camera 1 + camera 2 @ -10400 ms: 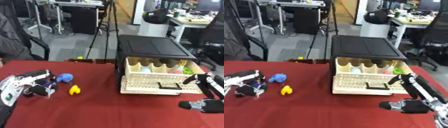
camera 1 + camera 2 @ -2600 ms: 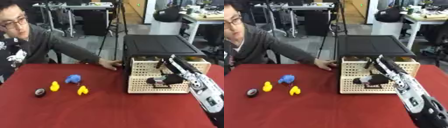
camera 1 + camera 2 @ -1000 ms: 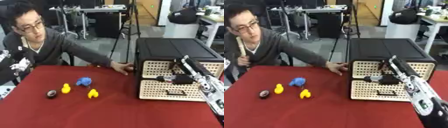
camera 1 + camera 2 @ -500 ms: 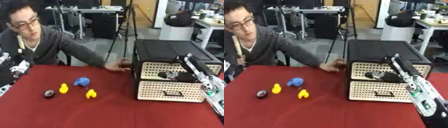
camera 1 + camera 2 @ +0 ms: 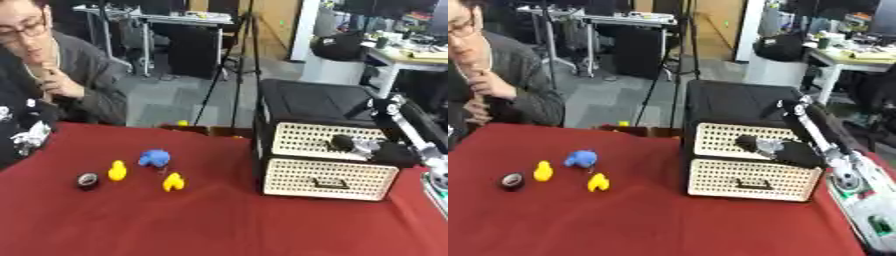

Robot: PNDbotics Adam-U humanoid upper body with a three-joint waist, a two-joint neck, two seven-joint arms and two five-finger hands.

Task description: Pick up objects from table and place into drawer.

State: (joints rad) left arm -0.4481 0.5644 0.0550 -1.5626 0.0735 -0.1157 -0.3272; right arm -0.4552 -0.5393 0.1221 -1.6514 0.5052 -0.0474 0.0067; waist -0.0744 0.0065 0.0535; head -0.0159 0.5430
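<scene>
A black cabinet [image 5: 315, 102] stands on the red table [image 5: 175, 225] at the right, with two cream perforated drawers. The upper drawer [image 5: 302, 140] and the lower drawer [image 5: 297, 176] are both pushed in. My right hand [image 5: 350, 145] rests against the upper drawer's front, its arm coming in from the right. Left of the cabinet lie a blue toy [image 5: 155, 158], two yellow toys [image 5: 116, 170] [image 5: 173, 182] and a small dark round thing [image 5: 87, 180]. My left hand [image 5: 33, 136] shows black and white at the left edge, well away from the toys.
A small yellow thing [image 5: 182, 123] sits beyond the table's far edge. Beyond that edge are a tripod [image 5: 234, 60], desks and office chairs. A person sits behind the far left corner, touching nothing on the table.
The upper drawer, open 2.6 s ago, is now pushed in, my right hand still at its front. The person's hand has left the cabinet. The camera has shifted.
</scene>
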